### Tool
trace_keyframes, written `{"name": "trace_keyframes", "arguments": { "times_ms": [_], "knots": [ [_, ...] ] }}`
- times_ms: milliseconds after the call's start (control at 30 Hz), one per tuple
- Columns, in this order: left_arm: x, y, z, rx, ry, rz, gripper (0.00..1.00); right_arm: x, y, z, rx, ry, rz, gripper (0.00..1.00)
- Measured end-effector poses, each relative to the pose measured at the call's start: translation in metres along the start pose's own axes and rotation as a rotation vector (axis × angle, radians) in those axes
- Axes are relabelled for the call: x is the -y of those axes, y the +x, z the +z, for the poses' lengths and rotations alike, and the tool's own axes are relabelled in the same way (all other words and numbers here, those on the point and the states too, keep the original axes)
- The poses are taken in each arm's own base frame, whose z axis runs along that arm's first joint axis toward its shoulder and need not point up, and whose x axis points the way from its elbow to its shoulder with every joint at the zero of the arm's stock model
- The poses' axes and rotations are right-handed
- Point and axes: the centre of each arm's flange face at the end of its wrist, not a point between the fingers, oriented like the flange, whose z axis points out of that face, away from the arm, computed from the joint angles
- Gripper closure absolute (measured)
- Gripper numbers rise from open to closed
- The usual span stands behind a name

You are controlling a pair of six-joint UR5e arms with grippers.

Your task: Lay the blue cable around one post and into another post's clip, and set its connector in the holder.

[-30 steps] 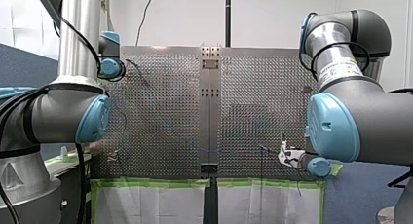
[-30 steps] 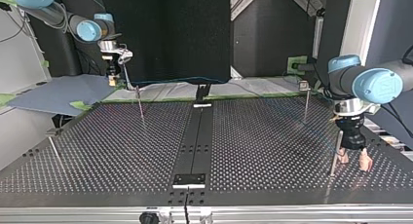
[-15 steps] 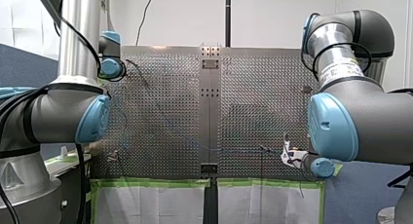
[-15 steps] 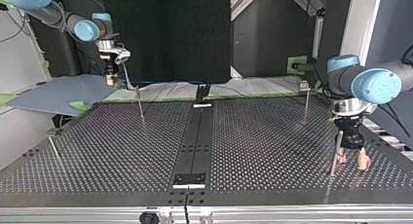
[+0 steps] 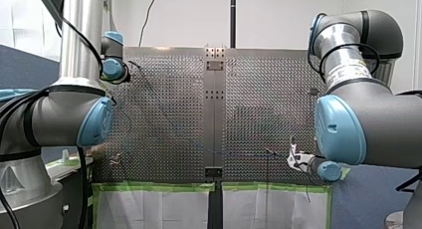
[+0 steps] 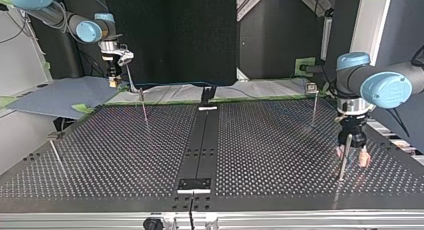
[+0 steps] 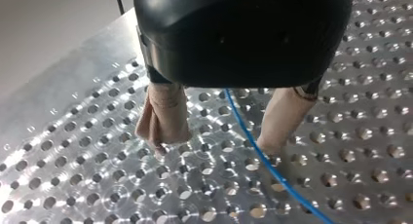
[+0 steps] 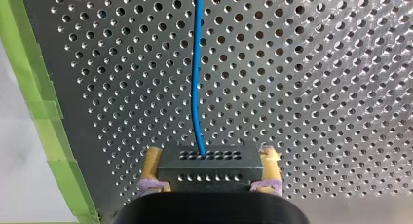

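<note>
At the top view's left, my right end effector [image 6: 115, 80] hangs over the table's [image 6: 250, 140] far edge, clenched on the black connector [image 8: 207, 165]. The blue cable [image 8: 196, 78] leaves it toward the view's right, and too strong a pull could, I judge, twist the connector in the pads or snag the line on the thin post [image 6: 144, 107] just beside. At the right, my left end effector [image 6: 352, 156] stands released, its beige fingers [image 7: 163, 117] straddling the cable low over the table near another post [image 6: 343, 165]; closing off-centre could miss the cable, or a finger could knock that post.
</note>
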Motion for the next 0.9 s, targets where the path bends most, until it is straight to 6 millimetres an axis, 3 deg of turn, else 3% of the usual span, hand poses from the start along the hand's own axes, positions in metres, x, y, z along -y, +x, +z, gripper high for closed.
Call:
{"name": "trace_keyframes", "arguments": {
  "times_ms": [433,900],
  "knots": [
    [-0.001,0.005,-0.018,-0.039,0.008,-0.015,0.0,0.0,0.0,0.0,0.003,-0.001,0.001,0.99],
    [0.029,-0.033,-0.055,0.016,-0.027,0.065,0.0,0.002,-0.001,-0.001,0.007,0.001,0.002,0.99]
  ]
}}
